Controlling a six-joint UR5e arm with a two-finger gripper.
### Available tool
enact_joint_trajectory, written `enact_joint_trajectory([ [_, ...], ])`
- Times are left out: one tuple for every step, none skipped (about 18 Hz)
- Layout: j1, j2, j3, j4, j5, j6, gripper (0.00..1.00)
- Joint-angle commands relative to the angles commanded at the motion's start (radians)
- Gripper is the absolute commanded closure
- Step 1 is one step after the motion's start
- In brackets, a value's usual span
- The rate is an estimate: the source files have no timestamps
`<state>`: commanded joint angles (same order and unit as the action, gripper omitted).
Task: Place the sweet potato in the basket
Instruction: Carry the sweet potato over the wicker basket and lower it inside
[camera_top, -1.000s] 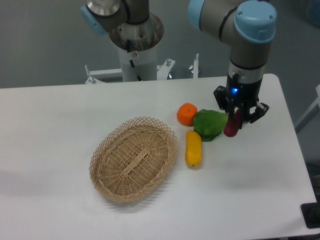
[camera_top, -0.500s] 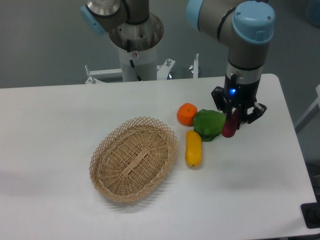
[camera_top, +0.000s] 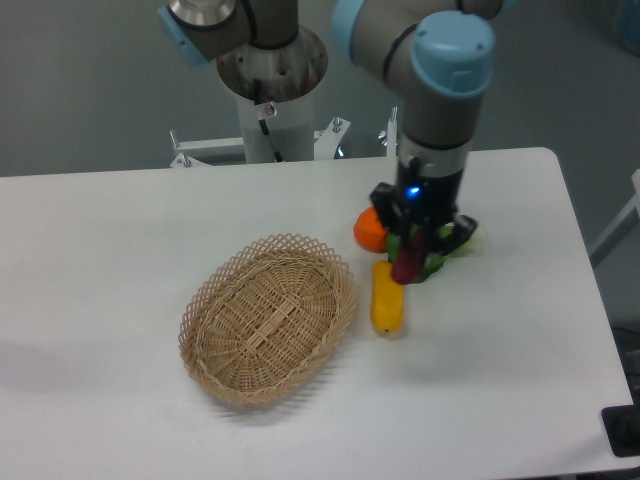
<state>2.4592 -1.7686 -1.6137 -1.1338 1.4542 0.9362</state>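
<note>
The hand (camera_top: 412, 243) is closed on the sweet potato (camera_top: 406, 264), which hangs nearly upright above the surface (camera_top: 120, 230), in front of the green vegetable (camera_top: 432, 262) and just above the top of the yellow vegetable (camera_top: 386, 298). The orange fruit (camera_top: 369, 229) sits at its 10 o'clock; the basket (camera_top: 268, 318) lies toward 8 o'clock. The tuber's low end would clear the yellow vegetable and the basket's raised rim if carried across at this height.

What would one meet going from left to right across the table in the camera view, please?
basket → yellow vegetable → sweet potato, held in the gripper. The orange fruit and green vegetable overlap the gripper, so I leave them out.
</note>
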Motion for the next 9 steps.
enact_joint_trajectory([
  [-0.028, -0.002, -0.009, 0.023, 0.0, -0.052, 0.69],
  [-0.057, -0.005, -0.026, 0.054, 0.002, -0.106, 0.68],
  [-0.084, -0.015, -0.044, 0.095, 0.003, -0.158, 0.67],
  [-0.11, -0.024, -0.064, 0.139, 0.006, -0.204, 0.66],
  [-0.138, -0.032, -0.086, 0.187, 0.011, -0.241, 0.66],
  [-0.166, -0.044, -0.106, 0.228, 0.012, -0.263, 0.66],
  [-0.184, -0.058, -0.121, 0.268, 0.024, -0.275, 0.66],
  [-0.2, -0.072, -0.135, 0.299, 0.043, -0.283, 0.66],
  [-0.224, -0.087, -0.141, 0.321, 0.064, -0.284, 0.66],
])
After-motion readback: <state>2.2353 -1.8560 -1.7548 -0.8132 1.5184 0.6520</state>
